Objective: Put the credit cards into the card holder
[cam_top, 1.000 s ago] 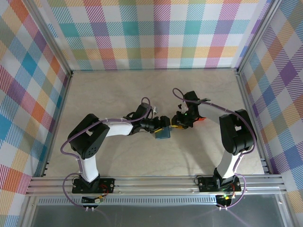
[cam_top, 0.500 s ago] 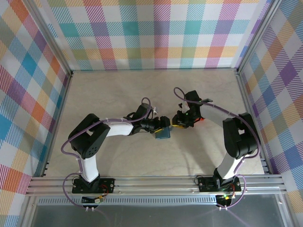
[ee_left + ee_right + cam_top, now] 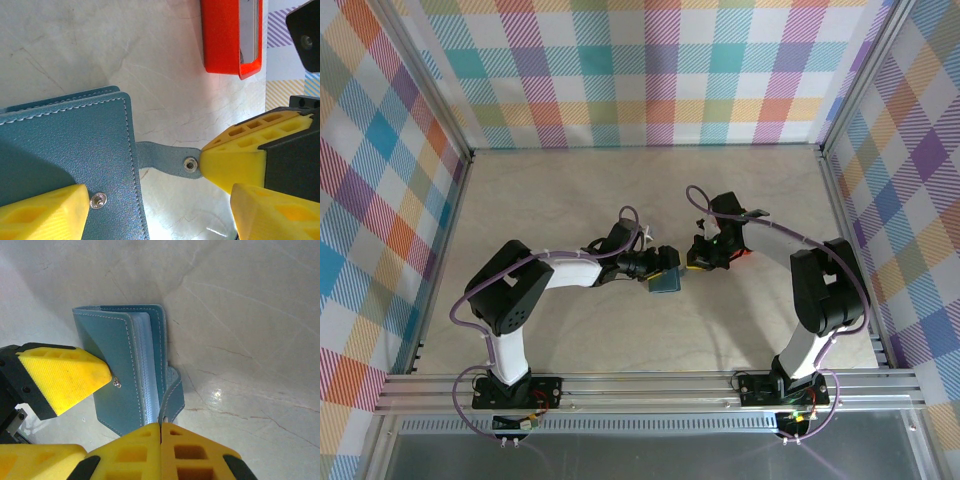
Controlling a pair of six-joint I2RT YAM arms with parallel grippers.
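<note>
The card holder [image 3: 117, 370] sat on the counter [image 3: 240, 315], slightly ajar; the right end effector [image 3: 160, 432] pinched its clasp tab [image 3: 165, 159], while the left end effector [image 3: 160, 200] was spread, one finger [image 3: 65, 377] against its cover

The card holder [image 3: 666, 284] is lying at the desk [image 3: 570, 200] centre; a tray [image 3: 225, 40] is sitting to its right, a card [image 3: 248, 30] lying inside.

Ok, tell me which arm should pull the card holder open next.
Right. Its tool is shut on the clasp tab of the card holder; the left tool stands open, one finger on the cover.
</note>
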